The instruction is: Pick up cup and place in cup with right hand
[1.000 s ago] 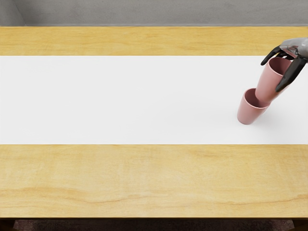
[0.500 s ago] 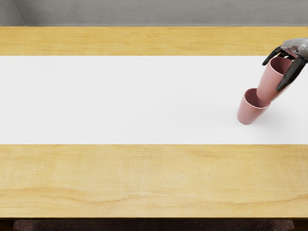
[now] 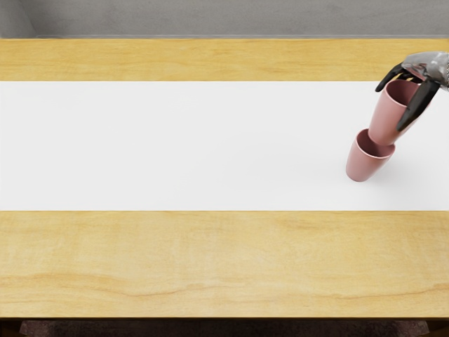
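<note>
And here we are above the wooden table [image 3: 210,260], biggest thing on show, spreading out to the left of the hand and well toward the near side of it. Across it runs the broad white strip [image 3: 175,147], passing right beneath the hand's work, with the grey wall [image 3: 210,17] up beyond the hand on the far side and a dark band [image 3: 210,328] down past the table's near edge. In from the right comes the right hand [image 3: 426,69], silvery over the back, and it's got a cup, folks! It grips the upper cup [image 3: 387,116] near the top, the pink sides hanging just below the palm, mouth facing up. Straight down from there, a little to the left of the hand, stands the lower cup [image 3: 365,166], pink as well, open end up on the white. The held base lines up over that mouth, overlapping it in this view; from this slant I can't honestly say whether it's inside or just above. Smallest of all, the black fingers [image 3: 390,76] curl at the far left of the held rim, while one long dark digit [image 3: 419,105] presses down along the near right side.
</note>
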You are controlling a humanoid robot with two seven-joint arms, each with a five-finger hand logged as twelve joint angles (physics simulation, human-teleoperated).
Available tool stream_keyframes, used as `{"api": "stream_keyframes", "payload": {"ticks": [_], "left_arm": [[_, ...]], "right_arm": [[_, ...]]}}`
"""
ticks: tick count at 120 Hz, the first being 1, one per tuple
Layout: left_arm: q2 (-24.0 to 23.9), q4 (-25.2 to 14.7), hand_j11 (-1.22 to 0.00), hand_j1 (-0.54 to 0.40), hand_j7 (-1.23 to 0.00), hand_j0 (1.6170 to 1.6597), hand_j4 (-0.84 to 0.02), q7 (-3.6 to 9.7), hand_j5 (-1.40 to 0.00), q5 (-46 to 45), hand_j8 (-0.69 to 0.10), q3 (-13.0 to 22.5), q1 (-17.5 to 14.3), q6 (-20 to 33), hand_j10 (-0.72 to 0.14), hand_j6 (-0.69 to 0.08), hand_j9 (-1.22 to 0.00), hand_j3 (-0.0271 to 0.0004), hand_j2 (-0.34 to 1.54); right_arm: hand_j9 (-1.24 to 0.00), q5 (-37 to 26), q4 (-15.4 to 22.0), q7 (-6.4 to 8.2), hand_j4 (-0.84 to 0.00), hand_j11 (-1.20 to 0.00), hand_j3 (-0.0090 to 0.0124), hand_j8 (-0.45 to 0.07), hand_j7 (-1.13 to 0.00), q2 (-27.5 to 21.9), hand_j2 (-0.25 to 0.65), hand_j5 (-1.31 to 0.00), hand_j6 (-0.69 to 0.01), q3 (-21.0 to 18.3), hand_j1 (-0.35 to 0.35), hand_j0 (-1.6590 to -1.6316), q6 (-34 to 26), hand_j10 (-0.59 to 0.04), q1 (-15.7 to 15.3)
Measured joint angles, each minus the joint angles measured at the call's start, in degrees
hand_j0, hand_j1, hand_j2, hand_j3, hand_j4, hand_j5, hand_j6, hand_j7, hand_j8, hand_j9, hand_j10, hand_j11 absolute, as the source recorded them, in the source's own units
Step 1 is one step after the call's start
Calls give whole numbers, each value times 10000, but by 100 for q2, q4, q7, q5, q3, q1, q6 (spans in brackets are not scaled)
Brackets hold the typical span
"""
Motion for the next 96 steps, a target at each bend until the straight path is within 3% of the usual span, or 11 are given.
{"api": "stream_keyframes", "payload": {"ticks": [96], "left_arm": [[0,0,0,3491,0,16581,-5,0,0,0,-5,0,89,0,-4,-6,0,0,0]], "right_arm": [[-5544,74,48,2,-3920,-5541,2,-3125,-5320,100,-890,-5497,-3151,-10,336,-16541,53,-3888,-91]]}}
